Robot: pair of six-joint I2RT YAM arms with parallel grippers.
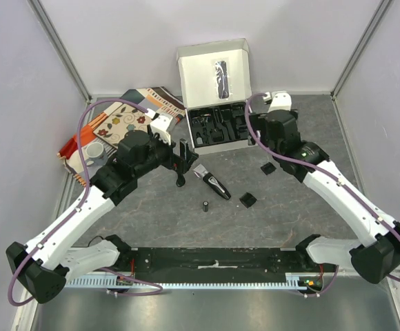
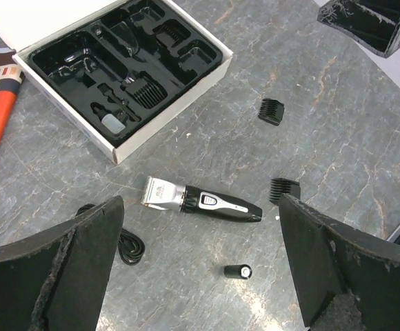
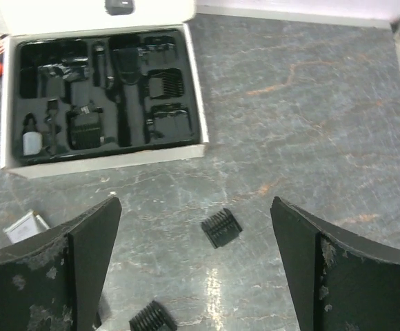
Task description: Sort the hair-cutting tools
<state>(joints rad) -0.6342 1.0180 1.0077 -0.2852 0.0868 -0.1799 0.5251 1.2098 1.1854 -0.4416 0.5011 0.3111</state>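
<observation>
The clipper (image 2: pixel 200 200) lies on the worktop (image 2: pixel 338 124) in front of the box (image 2: pixel 165 112), not in its tray (image 2: pixel 62 62). Also in front of the box lie a comb attachment (image 2: pixel 271 111), a second comb (image 2: pixel 284 189), a small cylinder (image 2: pixel 238 272) and the cord (image 2: pixel 127 245). A few tray combs (image 2: pixel 145 91) are placed, so I judge that most of the sorting is left. The left fingers (image 2: pixel 62 276) and right fingers (image 3: pixel 48 276) are spread wide and hold nothing.

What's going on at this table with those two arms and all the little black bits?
Two robot arms are set to sort a hair-clipper kit. The left gripper and the right gripper both hang open and empty above the table. The clipper, two comb attachments and a small cylinder lie loose on the table. The open box nearby has some pieces in its tray.
</observation>
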